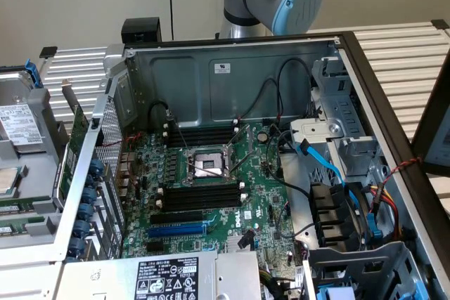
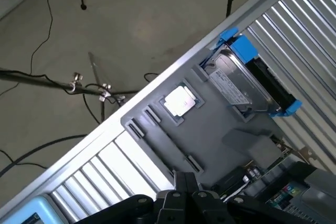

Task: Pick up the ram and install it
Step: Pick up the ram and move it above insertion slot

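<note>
the gripper (image 2: 186, 182) hangs over the grey tray (image 2: 220, 124) that lies outside the computer case (image 1: 190, 82), and its black fingers are pressed together with nothing between them. the ram (image 1: 20, 206) seems to be the thin green strip lying in this tray, at the exterior view's left, near the processor chip (image 2: 181, 100) and the hard drive (image 2: 239, 85). the long black memory slots (image 1: 200, 198) on the motherboard (image 1: 260, 194) have no stick in them.

the ram (image 1: 14, 206), thin green stick, lying in grey tray (image 1: 31, 237) at exterior view's left edge
</note>
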Robot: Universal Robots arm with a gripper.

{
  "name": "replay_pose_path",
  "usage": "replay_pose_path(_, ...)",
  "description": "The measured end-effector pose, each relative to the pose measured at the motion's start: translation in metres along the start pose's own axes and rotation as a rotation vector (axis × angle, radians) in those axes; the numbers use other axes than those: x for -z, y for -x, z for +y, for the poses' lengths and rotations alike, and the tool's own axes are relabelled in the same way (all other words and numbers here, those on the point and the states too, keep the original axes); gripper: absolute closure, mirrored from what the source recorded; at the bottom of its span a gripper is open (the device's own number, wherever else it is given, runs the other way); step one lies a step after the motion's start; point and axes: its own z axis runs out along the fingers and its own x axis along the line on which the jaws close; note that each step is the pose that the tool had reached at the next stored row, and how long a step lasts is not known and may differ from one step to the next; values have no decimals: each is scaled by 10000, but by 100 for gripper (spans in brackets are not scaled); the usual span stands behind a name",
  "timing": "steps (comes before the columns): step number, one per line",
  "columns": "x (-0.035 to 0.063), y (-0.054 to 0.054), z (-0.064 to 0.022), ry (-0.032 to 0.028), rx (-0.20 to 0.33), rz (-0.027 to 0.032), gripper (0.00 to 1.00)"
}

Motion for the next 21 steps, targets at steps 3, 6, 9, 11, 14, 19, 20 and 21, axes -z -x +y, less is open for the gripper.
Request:
replay_pose_path(3, -1, 0, 0, 10, 550, 28, 90)
replay_pose_path(6, -4, 0, 0, 20, 1099, 54, 90)
replay_pose_path(9, -5, 0, -1, 31, 1638, 80, 90)
replay_pose_path(11, -5, 0, 0, 38, 2001, 98, 90)
replay_pose_path(14, -7, 0, 0, 48, 2541, 124, 90)
replay_pose_path(19, -8, 0, 0, 62, 3455, 173, 90)
replay_pose_path(20, -9, 0, 0, 62, 3635, 188, 90)
replay_pose_path(21, -10, 0, -1, 62, 3813, 203, 90)
